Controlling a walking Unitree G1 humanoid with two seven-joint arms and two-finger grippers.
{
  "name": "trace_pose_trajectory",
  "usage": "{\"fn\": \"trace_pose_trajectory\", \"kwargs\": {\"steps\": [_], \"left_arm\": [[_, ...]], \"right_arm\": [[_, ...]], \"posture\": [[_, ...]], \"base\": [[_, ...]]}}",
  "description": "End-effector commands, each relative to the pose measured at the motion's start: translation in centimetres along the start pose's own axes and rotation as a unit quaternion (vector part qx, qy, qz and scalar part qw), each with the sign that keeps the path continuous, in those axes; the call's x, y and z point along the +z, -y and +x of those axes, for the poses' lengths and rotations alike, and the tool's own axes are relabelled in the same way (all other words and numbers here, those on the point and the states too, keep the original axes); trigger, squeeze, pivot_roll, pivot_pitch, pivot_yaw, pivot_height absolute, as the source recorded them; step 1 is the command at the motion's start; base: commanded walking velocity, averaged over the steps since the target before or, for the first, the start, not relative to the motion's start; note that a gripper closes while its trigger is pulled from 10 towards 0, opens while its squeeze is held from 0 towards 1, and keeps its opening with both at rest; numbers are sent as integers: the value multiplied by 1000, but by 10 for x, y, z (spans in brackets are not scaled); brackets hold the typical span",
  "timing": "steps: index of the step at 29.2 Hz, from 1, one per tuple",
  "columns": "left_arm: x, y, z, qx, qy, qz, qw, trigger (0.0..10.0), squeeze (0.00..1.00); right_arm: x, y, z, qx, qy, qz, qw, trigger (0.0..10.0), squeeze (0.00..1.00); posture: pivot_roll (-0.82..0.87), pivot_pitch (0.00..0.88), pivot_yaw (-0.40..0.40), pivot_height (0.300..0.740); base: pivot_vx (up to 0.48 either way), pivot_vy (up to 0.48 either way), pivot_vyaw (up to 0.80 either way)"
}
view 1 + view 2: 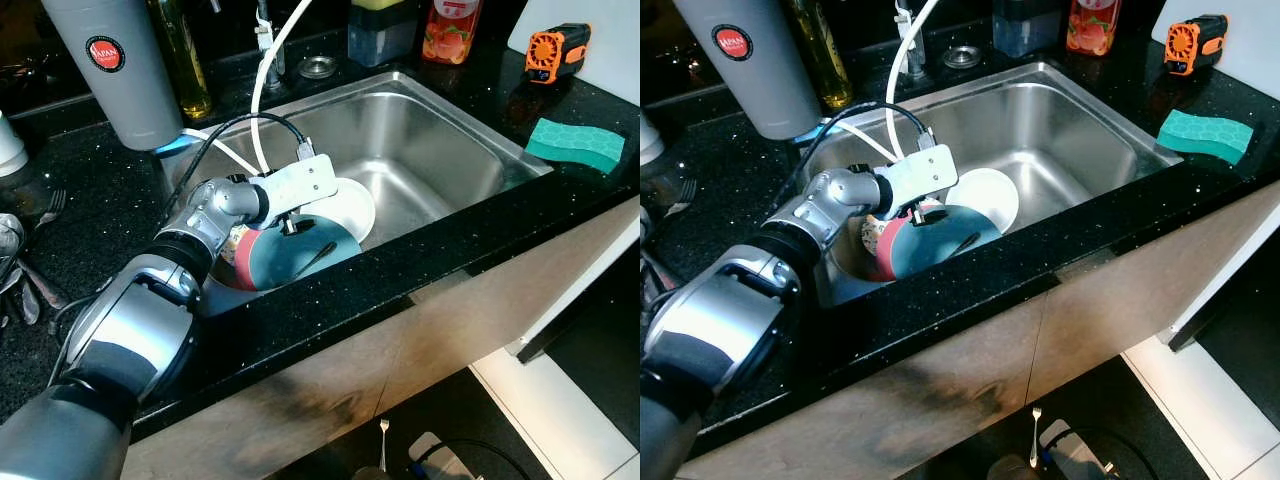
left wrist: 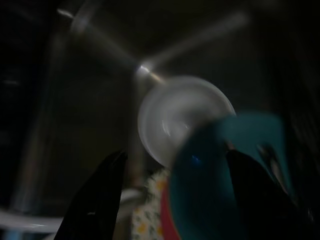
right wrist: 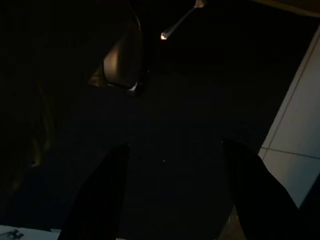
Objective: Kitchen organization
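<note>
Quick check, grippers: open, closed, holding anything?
Left gripper: open, over the teal plate in the sink, holding nothing.
Right gripper: open, empty, hanging idle above the floor.

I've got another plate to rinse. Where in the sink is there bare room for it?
Free: the sink floor right of the white plate, toward the sponge side. Crowded: the near-left corner, where the teal plate, red plate and left gripper bunch together.

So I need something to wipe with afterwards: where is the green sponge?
The green sponge lies on the black counter at the sink's right rim, just below the orange gadget.
</note>
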State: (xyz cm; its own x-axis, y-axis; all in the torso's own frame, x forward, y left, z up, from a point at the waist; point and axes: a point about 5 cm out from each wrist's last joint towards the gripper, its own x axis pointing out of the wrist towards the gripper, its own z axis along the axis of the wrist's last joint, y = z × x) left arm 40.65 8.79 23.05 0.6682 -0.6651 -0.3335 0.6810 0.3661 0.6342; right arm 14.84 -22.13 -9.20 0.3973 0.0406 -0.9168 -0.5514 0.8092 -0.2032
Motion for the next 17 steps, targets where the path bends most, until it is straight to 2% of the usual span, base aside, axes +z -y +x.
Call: {"fn": "trace_pose_trajectory", "kwargs": {"steps": [1,3,4,5,7,9,10,11,12,14,17], "left_arm": [[10,-16,-7,30,30,-10,999,10000,0],[14,-33,-18,79,53,-31,995,10000,0],[14,-33,-18,79,53,-31,995,10000,0],[15,-40,-23,101,63,-41,992,10000,0],[6,-53,-39,164,78,-78,980,10000,0],[-8,-57,-51,206,89,-115,968,10000,0],[-8,-57,-51,206,89,-115,968,10000,0],[-13,-56,-55,221,95,-135,961,10000,0],[-27,-49,-63,254,99,-174,946,10000,0],[-27,-49,-63,254,99,-174,946,10000,0],[-42,-29,-73,278,71,-194,938,10000,0]], "right_arm": [[2,-6,1,13,11,15,1000,10000,0],[4,-7,1,22,17,14,1000,10000,0],[4,-7,1,22,17,14,1000,10000,0],[5,-7,1,26,18,13,999,10000,0],[7,-7,2,31,19,11,999,10000,0],[9,-7,2,37,18,8,999,10000,0],[9,-7,2,37,18,8,999,10000,0],[10,-6,2,39,17,4,999,10000,0],[11,-6,2,40,17,3,999,10000,0],[11,-6,2,40,17,3,999,10000,0],[11,-5,2,44,17,1,999,10000,0]], "posture": [[-99,82,101,740],[-86,71,92,740],[-86,71,92,740],[-86,71,92,740],[-59,51,80,740],[-46,40,71,740],[-46,40,71,740],[-42,37,67,740],[-26,22,54,740],[-26,22,54,740],[-12,6,42,740]], "base": [[0,0,0],[0,0,0],[0,0,0],[0,0,0],[0,0,700],[0,0,800],[0,0,800],[0,0,800],[0,0,800],[0,0,800],[0,0,800]]}}
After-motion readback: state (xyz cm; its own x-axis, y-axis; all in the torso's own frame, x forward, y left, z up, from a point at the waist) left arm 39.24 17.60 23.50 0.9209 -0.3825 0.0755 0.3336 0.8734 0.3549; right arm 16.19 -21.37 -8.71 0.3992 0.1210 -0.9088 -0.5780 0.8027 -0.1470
